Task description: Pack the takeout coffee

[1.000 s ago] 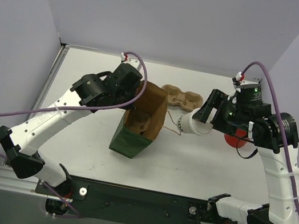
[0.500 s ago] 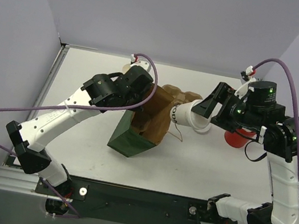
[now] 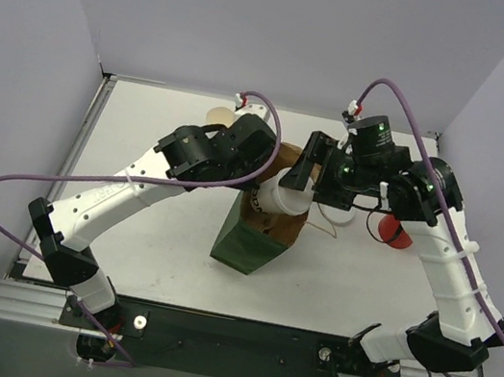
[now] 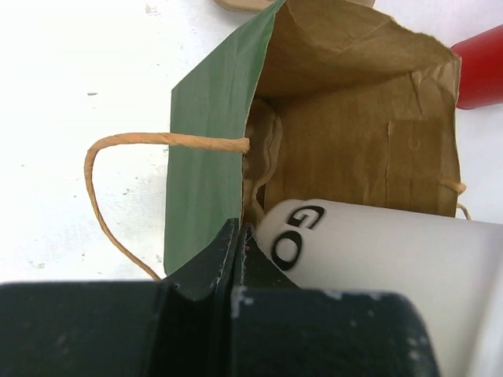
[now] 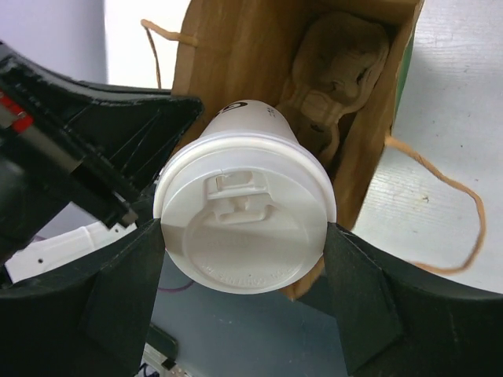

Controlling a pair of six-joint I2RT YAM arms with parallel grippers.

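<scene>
- Pinching the rim of the paper bag's (image 4: pixel 208 181) green wall with the left gripper (image 4: pixel 240 236), fingers pressed flat together, propping the mouth open for the cup.
- Clamping the takeout coffee (image 4: pixel 377 243) at its lid end in the right gripper (image 5: pixel 244 259), jaws spread wide around it, cup lying sideways with the base leading.
- Resting the cup's base just inside the bag's mouth, lid end outside, probably for sliding in rather than dropping.

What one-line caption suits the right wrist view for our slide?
Right gripper holds the lidded takeout coffee cup at the open paper bag mouth.
</scene>
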